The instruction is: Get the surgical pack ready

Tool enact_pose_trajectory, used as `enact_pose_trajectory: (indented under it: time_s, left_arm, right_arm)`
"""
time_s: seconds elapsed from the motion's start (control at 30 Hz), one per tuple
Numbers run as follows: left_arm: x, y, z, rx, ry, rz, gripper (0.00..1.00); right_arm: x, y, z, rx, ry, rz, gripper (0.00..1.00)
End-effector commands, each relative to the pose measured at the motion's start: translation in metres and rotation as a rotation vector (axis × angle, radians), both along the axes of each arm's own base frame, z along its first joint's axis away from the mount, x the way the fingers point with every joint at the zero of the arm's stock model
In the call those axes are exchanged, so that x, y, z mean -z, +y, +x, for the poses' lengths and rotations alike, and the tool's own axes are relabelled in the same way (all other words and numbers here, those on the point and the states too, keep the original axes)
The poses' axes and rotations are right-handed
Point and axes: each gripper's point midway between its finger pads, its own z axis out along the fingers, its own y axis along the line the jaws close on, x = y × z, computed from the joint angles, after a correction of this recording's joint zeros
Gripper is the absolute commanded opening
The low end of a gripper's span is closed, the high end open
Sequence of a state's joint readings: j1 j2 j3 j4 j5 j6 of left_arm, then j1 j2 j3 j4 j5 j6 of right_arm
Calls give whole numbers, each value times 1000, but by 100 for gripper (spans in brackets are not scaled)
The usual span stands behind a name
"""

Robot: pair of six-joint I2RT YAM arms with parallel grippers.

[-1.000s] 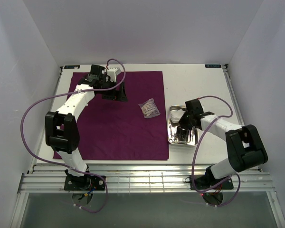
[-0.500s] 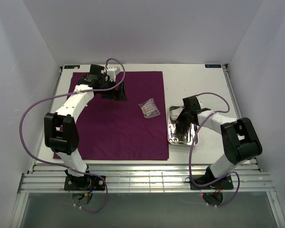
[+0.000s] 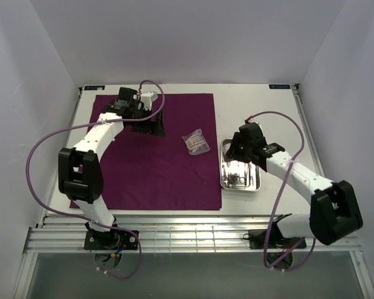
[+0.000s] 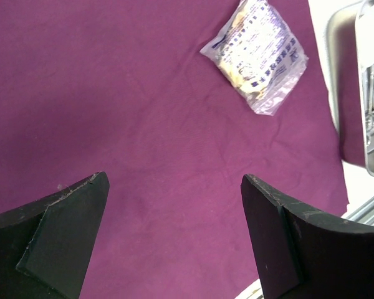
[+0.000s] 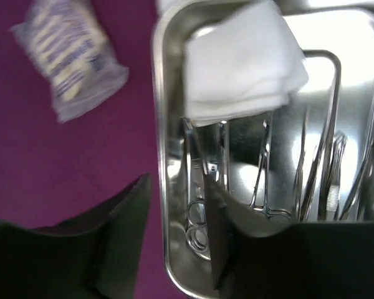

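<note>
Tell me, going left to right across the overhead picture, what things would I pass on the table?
Left claw → plastic packet → metal tray. The claw and the packet are both over the purple cloth, which spreads too wide to place in the order.

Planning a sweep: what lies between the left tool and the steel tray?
A clear plastic packet on the purple cloth, seen in the top view.

- steel tray (image 4: 344,87): is being cut off at 3 o'clock in the left wrist view.
- instruments (image 5: 311,180): several are being partly hidden under the gauze pad (image 5: 240,65) towards 12 o'clock, and their outlines are being blurred.
- packet (image 5: 71,59): its printing is being blurred beyond reading.
</note>
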State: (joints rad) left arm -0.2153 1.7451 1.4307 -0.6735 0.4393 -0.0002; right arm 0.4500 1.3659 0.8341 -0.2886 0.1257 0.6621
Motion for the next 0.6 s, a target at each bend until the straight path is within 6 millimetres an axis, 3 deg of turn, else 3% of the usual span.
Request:
enact_pose_trajectory:
  time_s: [0.0,0.03,0.07,0.1,0.13,0.17,0.2,0.23,0.27,0.3,0.33,0.4,0.43,0.47,0.57]
  left_arm:
    - [-23,7,-3,6,-86,20,98]
    - [-23,9,-3,1,-88,26,98]
    - [-22,12,-3,-3,-88,31,98]
    - [-21,14,-3,-12,-88,41,98]
    - [-17,19,-4,-27,-81,57,98]
    - [-17,27,-1,-61,-94,92,98]
    - [-16,31,0,-78,-98,109,98]
    - [-13,39,1,-104,-98,125,98]
    - [-16,46,2,-129,-109,146,98]
    - [-15,50,2,-140,-108,149,98]
    - [-12,56,1,-156,-102,153,98]
    - [-13,60,-1,-166,-108,159,98]
    - [-13,62,-2,-166,-111,161,98]
    - [-9,63,-6,-165,-103,165,98]
    - [-9,66,-8,-165,-106,170,98]
  right_arm:
    - [-48,15,1,-148,-169,-43,49]
    - [-59,22,5,-179,-216,-36,56]
    - [-68,30,10,-209,-258,-42,82]
    - [-76,43,14,-274,-310,-68,97]
    - [-65,51,22,-307,-290,-105,95]
    - [-87,66,38,-326,-335,-103,91]
    - [-61,77,43,-393,-261,-157,91]
    - [-56,87,49,-430,-234,-172,91]
    - [-80,109,63,-469,-276,-166,92]
    - [-74,119,68,-506,-260,-192,93]
    - [-42,125,71,-562,-185,-263,93]
    - [-28,148,84,-607,-165,-294,98]
    - [-19,150,84,-618,-137,-306,100]
    - [-13,153,87,-619,-127,-312,92]
    - [5,151,96,-585,-104,-352,89]
